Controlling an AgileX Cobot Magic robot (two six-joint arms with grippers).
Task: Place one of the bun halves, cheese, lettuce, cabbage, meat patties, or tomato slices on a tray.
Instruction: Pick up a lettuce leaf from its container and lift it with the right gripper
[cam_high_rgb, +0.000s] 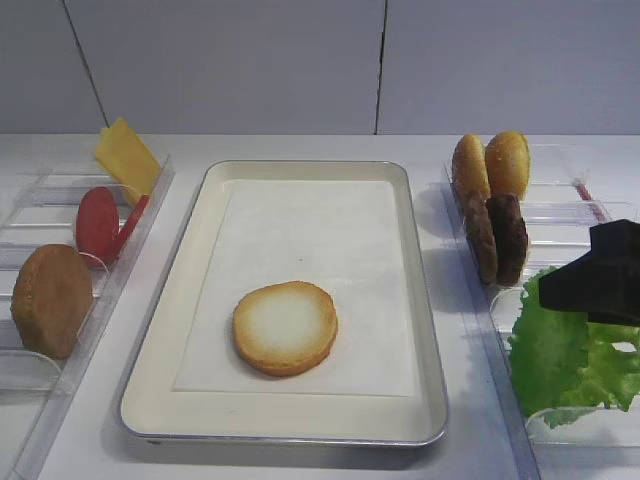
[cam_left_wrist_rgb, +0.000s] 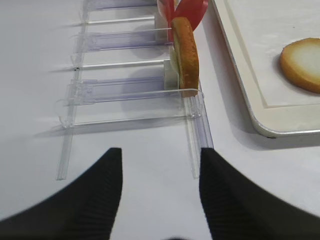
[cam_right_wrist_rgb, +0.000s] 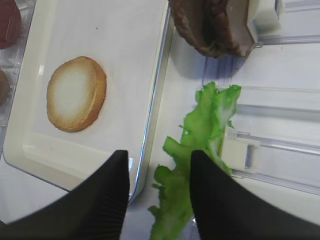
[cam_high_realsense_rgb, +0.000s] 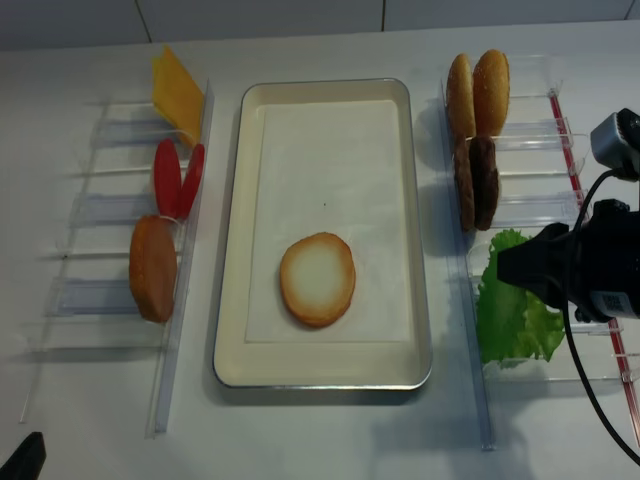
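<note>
A bun half (cam_high_rgb: 285, 328) lies pale face up on the cream tray (cam_high_rgb: 190, 300), near its front. In the right bin stands a wavy green leaf (cam_right_wrist_rgb: 205, 125); whether it is the lettuce or the cabbage I cannot tell. My right gripper (cam_right_wrist_rgb: 159, 155) hangs over that leaf (cam_high_realsense_rgb: 505, 300), jaws apart: the leaf rests against the right finger (cam_right_wrist_rgb: 220, 200) and the left finger is clear of it. Over bare table at the front left, my left gripper (cam_left_wrist_rgb: 161, 152) is open and empty. Two meat patties (cam_high_rgb: 500, 238) and two buns (cam_high_rgb: 490, 165) stand on edge behind the leaf.
The left rack holds a cheese slice (cam_high_rgb: 125, 155), tomato slices (cam_high_rgb: 98, 222) and a bun half (cam_high_rgb: 50, 298) on edge. Clear plastic bins (cam_high_rgb: 500, 400) run along both sides of the tray. White paper (cam_high_rgb: 330, 240) lines the tray.
</note>
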